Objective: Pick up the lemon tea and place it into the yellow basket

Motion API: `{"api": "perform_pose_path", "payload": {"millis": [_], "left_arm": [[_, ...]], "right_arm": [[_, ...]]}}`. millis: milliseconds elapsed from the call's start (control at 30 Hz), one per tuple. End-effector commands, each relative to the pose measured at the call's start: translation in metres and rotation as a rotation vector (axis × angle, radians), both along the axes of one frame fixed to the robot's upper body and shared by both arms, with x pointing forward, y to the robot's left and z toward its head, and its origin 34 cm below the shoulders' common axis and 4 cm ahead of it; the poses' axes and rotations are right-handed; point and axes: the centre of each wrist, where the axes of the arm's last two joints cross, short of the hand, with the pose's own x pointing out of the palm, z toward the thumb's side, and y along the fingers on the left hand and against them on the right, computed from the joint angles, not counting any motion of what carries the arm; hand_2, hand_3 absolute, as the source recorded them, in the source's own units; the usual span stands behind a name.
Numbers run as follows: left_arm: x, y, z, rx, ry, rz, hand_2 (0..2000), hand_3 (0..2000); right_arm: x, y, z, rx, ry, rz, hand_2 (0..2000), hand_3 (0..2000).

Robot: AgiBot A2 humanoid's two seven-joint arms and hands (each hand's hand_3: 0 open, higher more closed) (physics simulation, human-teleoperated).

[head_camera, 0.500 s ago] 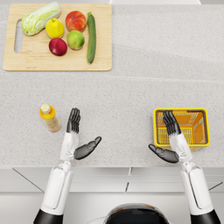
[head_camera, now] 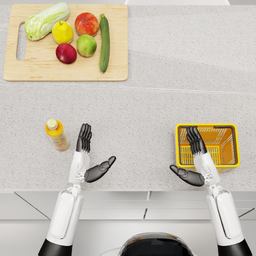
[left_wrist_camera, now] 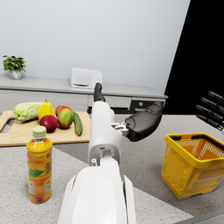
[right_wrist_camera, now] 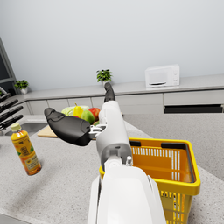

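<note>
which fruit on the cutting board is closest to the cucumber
The green apple, right beside the cucumber. The peach-coloured fruit sits slightly farther; the others lie further away.

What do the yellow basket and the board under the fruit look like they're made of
The yellow basket looks like glossy moulded plastic, judging by its uniform colour and slotted walls. The cutting board looks like pale, matt wood: faint grain and a cut-out handle slot.

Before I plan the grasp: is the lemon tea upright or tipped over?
Upright. The lemon tea stands on its base on the counter, cap on top, beside the open left hand.
</note>
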Motion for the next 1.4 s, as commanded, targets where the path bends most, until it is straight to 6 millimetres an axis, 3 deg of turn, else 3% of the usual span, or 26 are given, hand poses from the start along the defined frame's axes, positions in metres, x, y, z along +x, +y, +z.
{"api": "perform_pose_path", "payload": {"millis": [33, 167, 233, 433, 600, 900, 1133, 1300, 1333, 1367, 1400], "left_arm": [[0.013, 0.003, 0.004, -0.024, -0.032, 0.015, 0, 0], [0.035, 0.036, 0.025, -0.035, -0.148, 0.141, 0, 0], [0.037, 0.048, 0.032, 0.034, -0.194, 0.213, 0, 0], [0.042, 0.096, 0.028, 0.211, -0.187, 0.452, 0, 0], [0.053, 0.113, -0.019, 0.24, 0.007, 0.503, 0, 0], [0.092, 0.114, -0.1, 0.237, 0.376, 0.472, 0, 0], [0.116, 0.114, -0.132, 0.2, 0.623, 0.469, 0, 0], [0.122, 0.11, -0.135, 0.186, 0.688, 0.462, 0, 0], [0.123, 0.111, -0.134, 0.169, 0.682, 0.468, 1361, 327], [0.122, 0.109, -0.132, 0.174, 0.653, 0.446, 2000, 653], [0.12, 0.109, -0.13, 0.175, 0.624, 0.42, 2000, 980]], "right_arm": [[0.005, 0.004, 0.003, 0.032, -0.028, -0.025, 0, 0], [0.019, -0.018, 0.035, 0.09, -0.191, -0.197, 0, 0], [0.019, -0.029, 0.043, 0.029, -0.25, -0.284, 0, 0], [0.019, -0.063, 0.051, -0.147, -0.333, -0.509, 0, 0], [0.019, -0.077, 0.048, -0.176, -0.321, -0.583, 0, 0], [0.015, -0.047, 0.036, -0.196, -0.303, -0.479, 0, 0], [0.016, -0.041, 0.03, -0.192, -0.283, -0.459, 0, 0], [0.021, -0.037, 0.028, -0.186, -0.271, -0.447, 0, 0], [0.021, -0.037, 0.027, -0.185, -0.268, -0.448, 0, 0], [0.022, -0.037, 0.024, -0.186, -0.255, -0.447, 0, 0], [0.023, -0.036, 0.022, -0.186, -0.247, -0.444, 0, 0]]}}
